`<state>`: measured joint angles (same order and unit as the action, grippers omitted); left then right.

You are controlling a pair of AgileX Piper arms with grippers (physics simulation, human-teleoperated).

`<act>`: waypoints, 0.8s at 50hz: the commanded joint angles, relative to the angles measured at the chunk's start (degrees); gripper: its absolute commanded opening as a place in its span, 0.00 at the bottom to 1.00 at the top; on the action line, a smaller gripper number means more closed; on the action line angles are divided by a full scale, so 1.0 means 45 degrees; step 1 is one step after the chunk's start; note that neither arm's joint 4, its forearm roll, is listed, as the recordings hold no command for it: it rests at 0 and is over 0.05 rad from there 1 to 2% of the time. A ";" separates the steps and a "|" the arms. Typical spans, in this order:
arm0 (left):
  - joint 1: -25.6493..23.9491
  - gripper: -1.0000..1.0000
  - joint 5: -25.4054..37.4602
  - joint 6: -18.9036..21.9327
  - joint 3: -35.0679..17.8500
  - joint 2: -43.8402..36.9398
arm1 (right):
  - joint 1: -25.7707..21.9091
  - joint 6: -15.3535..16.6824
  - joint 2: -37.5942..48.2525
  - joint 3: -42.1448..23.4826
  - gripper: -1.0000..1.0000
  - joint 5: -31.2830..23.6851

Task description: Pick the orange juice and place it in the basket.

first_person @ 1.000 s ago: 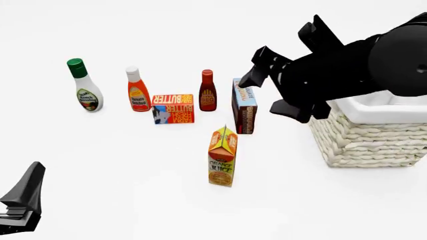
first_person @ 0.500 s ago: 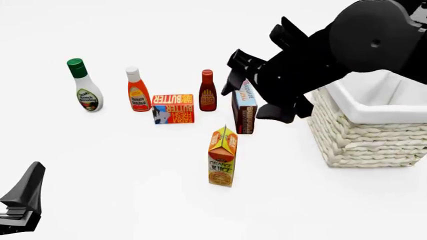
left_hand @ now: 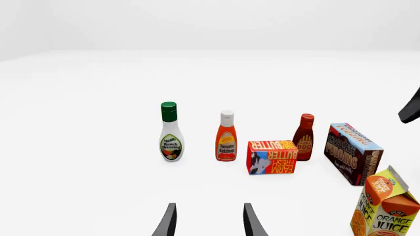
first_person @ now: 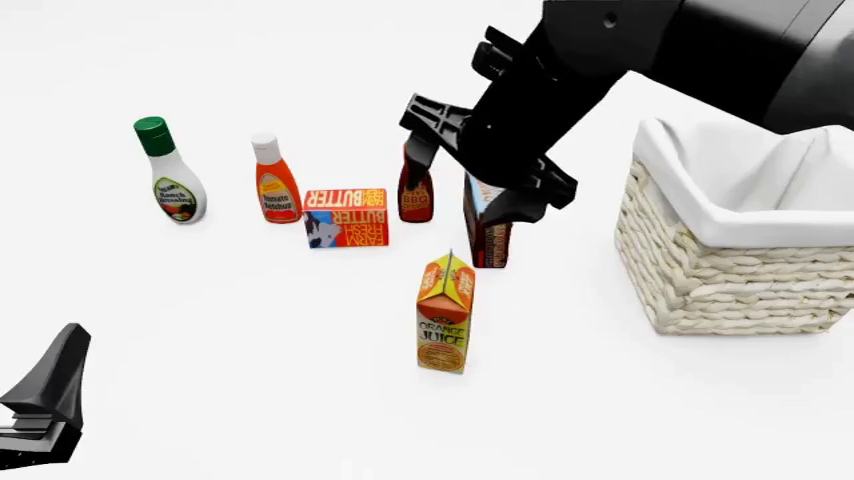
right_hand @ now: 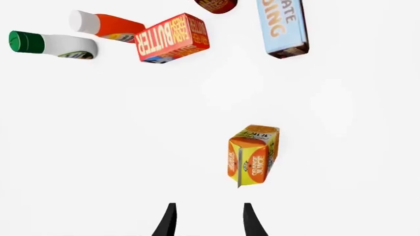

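Right black gripper (first_person: 467, 165) hovers over the orange-and-yellow gable-top juice carton (first_person: 445, 313) — fingers parted, empty — lining up its grasp.

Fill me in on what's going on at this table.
The right gripper, open and empty, is above the table's groceries, looking down on the upright orange juice, which it hasn't touched. The basket stands to the carton's right with no groceries visible inside. The left gripper is also open, low at the near left.

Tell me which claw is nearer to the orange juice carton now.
Right. The right claw hangs above and behind the orange juice carton; the left claw sits far off at the near left edge.
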<state>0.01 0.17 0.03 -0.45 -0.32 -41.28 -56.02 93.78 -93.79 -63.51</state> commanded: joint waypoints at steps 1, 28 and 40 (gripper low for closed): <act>0.0001 1.00 0.0000 0.0001 0.0000 0.0000 | -0.0064 0.0136 0.0721 -0.1011 1.00 -0.0949; 0.0001 1.00 0.0001 -0.0001 0.0000 -0.0001 | 0.0128 0.0703 0.1388 -0.0940 1.00 -0.1420; 0.0001 1.00 0.0001 -0.0001 0.0000 -0.0001 | 0.0016 0.0785 0.1472 -0.0712 1.00 -0.1421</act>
<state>0.00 0.17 0.02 -0.45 -0.32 -41.05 -53.00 99.94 -97.72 -69.77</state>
